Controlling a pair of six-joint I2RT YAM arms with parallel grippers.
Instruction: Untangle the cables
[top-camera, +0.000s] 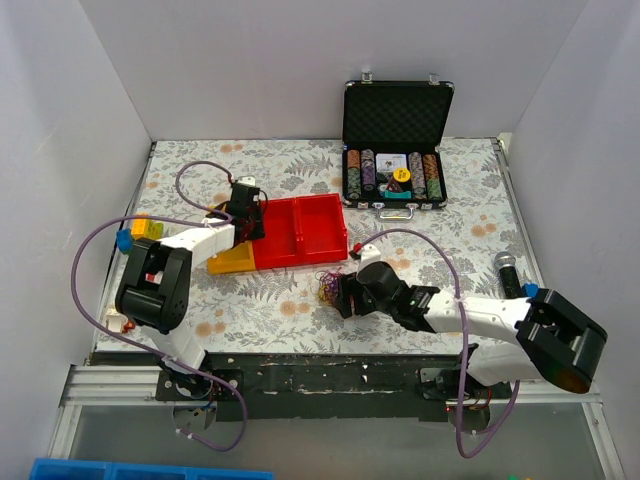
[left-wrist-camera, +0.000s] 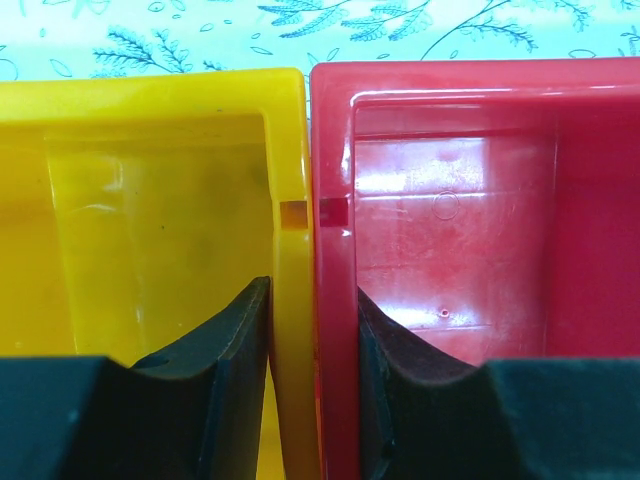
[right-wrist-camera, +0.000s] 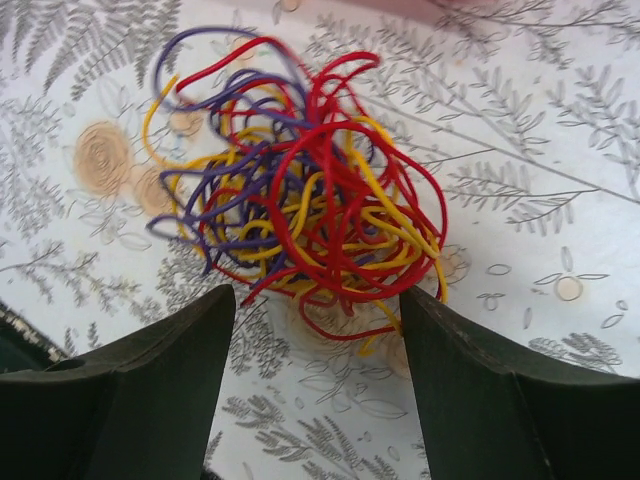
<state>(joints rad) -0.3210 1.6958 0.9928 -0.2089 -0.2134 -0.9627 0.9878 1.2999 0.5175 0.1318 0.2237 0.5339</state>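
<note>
The cables (right-wrist-camera: 300, 190) are a fist-sized snarl of red, yellow and purple strands on the floral cloth, also seen in the top view (top-camera: 329, 288) just in front of the red bin. My right gripper (right-wrist-camera: 318, 295) is open, its jaws either side of the ball's near edge and just short of it; in the top view it (top-camera: 346, 298) sits right of the ball. My left gripper (left-wrist-camera: 312, 300) is shut on the touching walls of the yellow bin (left-wrist-camera: 150, 230) and the red bin (left-wrist-camera: 470, 220), far from the cables.
The red two-compartment bin (top-camera: 300, 230) and the tilted yellow bin (top-camera: 232, 262) lie mid-table. An open black case of poker chips (top-camera: 395, 150) stands at the back. A microphone (top-camera: 507, 268) lies at the right, and a yellow and blue block (top-camera: 140, 230) at the left edge.
</note>
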